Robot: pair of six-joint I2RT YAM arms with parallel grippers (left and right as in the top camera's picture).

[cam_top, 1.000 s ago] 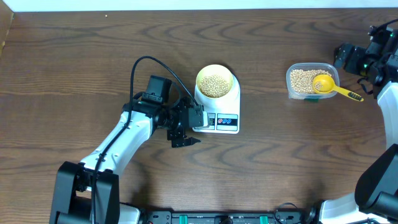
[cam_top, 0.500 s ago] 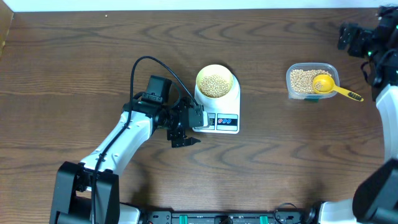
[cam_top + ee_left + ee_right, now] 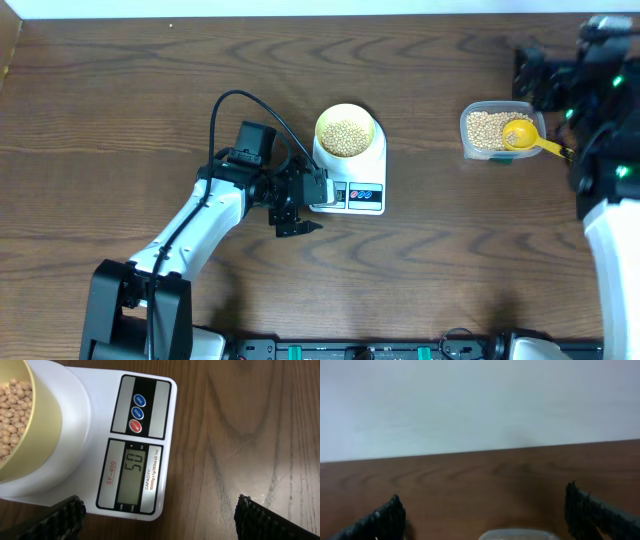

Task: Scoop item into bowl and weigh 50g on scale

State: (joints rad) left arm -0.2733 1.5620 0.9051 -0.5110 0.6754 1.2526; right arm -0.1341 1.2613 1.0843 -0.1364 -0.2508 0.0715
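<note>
The scale [image 3: 95, 415] says "SF-400" beside its little screen, and the screen shows "50". I can also read "CAPACITY" there, but the rest of that line is too tiny. Above the screen are two blue buttons and one red one. The scale sits near the middle of the table [image 3: 120, 100]. The bowl [image 3: 42, 440] stands on it with beans [image 3: 10, 407] inside. My left pincer [image 3: 306, 206] is spread wide and holds nothing. It is just beside the scale, on the side toward the table's left edge. My right pincer [image 3: 485, 510] is spread wide and empty too. It is up near the table's far right corner, by the tub [image 3: 468, 140] of beans where the yellow scoop [image 3: 520, 135] lies.
</note>
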